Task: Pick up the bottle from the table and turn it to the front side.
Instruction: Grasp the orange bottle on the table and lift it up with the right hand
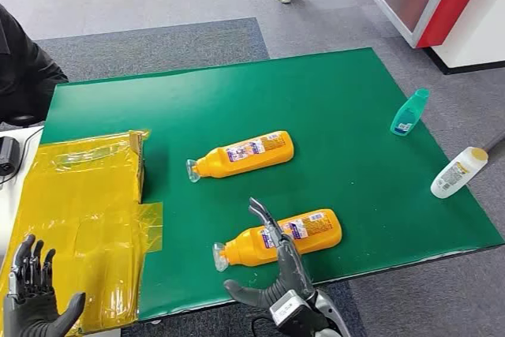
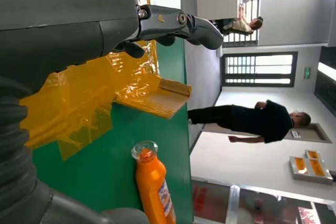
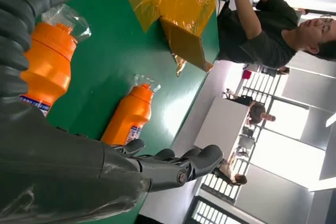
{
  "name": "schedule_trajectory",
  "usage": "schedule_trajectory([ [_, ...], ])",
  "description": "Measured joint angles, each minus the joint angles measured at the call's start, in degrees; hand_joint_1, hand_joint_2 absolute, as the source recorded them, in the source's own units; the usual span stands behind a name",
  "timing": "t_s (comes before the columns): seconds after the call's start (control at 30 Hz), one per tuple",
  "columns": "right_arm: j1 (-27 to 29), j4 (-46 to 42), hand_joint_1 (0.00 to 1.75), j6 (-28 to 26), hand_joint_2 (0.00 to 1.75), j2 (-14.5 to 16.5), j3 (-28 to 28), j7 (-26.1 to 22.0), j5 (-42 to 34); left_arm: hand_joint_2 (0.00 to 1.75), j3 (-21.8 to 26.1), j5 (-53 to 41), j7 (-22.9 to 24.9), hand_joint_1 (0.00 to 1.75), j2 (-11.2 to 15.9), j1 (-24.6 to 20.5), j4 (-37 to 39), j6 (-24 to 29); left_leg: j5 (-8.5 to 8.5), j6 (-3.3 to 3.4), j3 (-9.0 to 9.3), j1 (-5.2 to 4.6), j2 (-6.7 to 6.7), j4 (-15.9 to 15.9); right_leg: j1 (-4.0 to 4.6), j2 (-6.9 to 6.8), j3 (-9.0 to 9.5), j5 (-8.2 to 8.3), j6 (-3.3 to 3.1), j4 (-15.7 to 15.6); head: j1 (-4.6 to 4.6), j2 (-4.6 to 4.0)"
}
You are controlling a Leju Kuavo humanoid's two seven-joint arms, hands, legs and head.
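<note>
Orange bottle (image 1: 280, 237); label unreadable

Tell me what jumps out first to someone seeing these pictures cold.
Two orange bottles lying on their sides on the green table catch the eye: the far bottle mid-table, the near bottle close to the front edge. The right hand hovers open just in front of the near bottle. At the table's left end, crinkled yellow plastic wrap covers a box, with the left hand open beside it.
</note>
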Motion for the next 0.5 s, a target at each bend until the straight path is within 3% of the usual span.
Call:
schedule_trajectory([
  [0.5, 5.09, -4.22, 0.00, -1.15, 1.75, -0.66, -1.11, 1.38, 0.02, 1.75, -5.78, -2.40, 0.00, 0.00, -0.47, 0.16, 0.17, 3.37, -0.01, 0.00, 0.00, -0.01, 0.00, 0.00, -0.03, 0.00, -0.03, 0.00, 0.00, 0.00, 0.00, 0.00],
])
